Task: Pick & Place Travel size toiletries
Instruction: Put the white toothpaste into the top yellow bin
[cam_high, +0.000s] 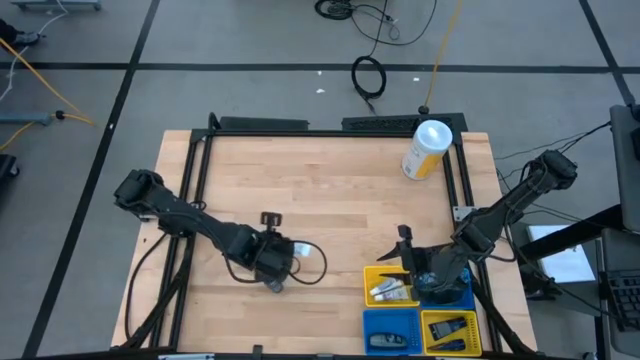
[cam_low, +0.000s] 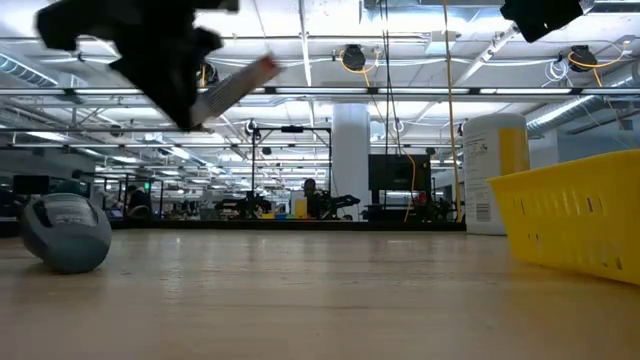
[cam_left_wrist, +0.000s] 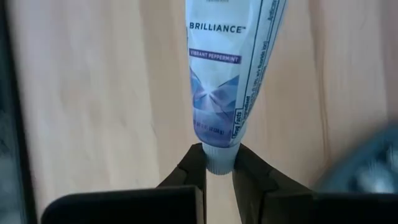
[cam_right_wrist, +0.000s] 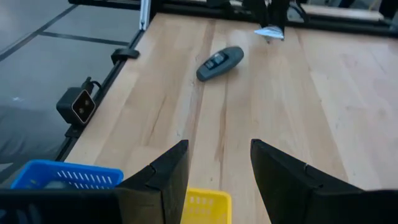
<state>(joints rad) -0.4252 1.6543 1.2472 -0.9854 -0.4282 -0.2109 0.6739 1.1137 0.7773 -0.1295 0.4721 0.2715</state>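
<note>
White tube (cam_left_wrist: 231, 68), cap toward fingers (cam_left_wrist: 194, 167)

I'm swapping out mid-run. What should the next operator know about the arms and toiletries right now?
Left end effector: shut on the toothpaste tube, held by its cap end above the table.
Right end effector: open, empty, above the yellow bin.
Done: some items lie in the yellow bin and the two front bins.
Left: bin the tube, then the dark grey oblong piece on the wood near the left arm.
</note>
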